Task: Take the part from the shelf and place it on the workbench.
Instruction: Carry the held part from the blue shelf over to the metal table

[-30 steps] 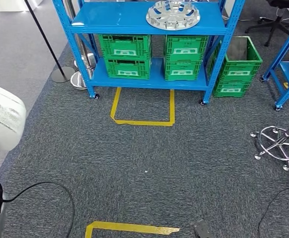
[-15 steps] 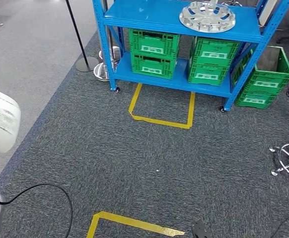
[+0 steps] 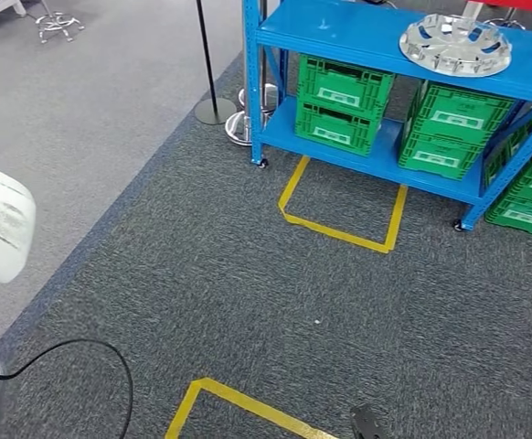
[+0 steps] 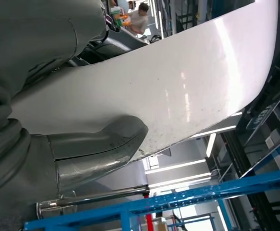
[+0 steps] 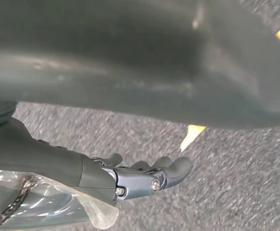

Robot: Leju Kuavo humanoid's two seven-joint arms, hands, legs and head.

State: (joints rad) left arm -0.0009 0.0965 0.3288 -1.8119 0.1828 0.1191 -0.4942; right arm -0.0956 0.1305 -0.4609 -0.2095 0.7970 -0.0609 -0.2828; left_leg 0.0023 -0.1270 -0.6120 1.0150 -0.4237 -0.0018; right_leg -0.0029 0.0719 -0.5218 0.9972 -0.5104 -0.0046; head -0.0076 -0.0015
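The part, a silver wheel cover (image 3: 455, 44), lies flat on the top board of the blue shelf (image 3: 345, 32) at the far right of the head view, well away from me. In the right wrist view my right hand (image 5: 146, 175) hangs over the grey carpet, its fingers stretched out and holding nothing. The left wrist view has my left hand (image 4: 87, 154) close against a white curved shell (image 4: 174, 91); only its thumb is visible, the fingers are hidden.
Green crates (image 3: 343, 101) fill the lower shelf board and another green crate (image 3: 528, 197) stands on the floor beside it. Yellow tape outlines (image 3: 339, 229) mark the carpet. A black cable (image 3: 77, 352) loops at the near left. A pole stand (image 3: 215, 110) is left of the shelf.
The whole picture has shifted: the camera has turned left, so the shelf with the wheel cover now sits at the upper right. The things themselves have not moved.
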